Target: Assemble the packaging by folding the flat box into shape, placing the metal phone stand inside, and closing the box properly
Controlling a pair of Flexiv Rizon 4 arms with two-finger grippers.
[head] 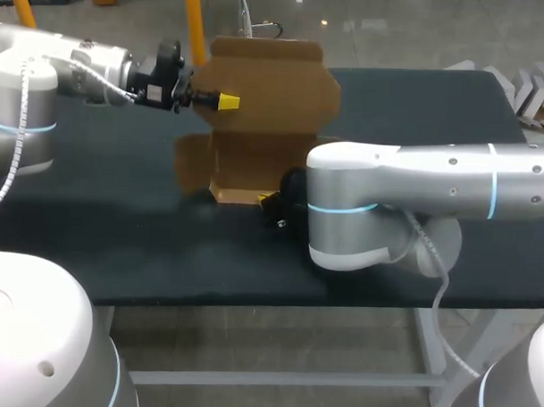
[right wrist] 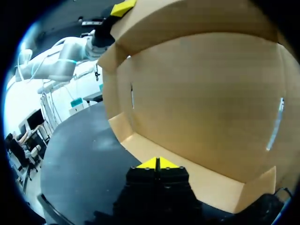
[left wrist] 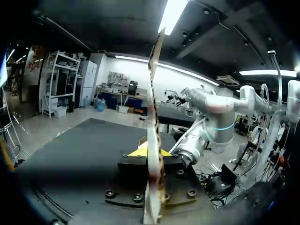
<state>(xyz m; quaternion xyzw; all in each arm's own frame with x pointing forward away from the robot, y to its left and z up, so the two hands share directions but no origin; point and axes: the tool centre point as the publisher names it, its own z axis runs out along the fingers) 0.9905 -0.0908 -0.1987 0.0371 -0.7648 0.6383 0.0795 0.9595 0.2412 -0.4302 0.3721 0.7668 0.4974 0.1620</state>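
Note:
The brown cardboard box is partly unfolded on the black table, with its large back panel raised and tilted up. My left gripper is shut on that panel's left edge. In the left wrist view the sheet stands edge-on between the yellow tips of this gripper. My right arm reaches across from the right. Its gripper is shut, tips together, at the low front flap of the box, as its own view shows. Nothing shows between its fingers. I see no phone stand inside the box.
The black table has bare surface to the left and in front of the box. Several pale grey objects lie at the far right corner. My right arm's wrist sits low over the table's middle.

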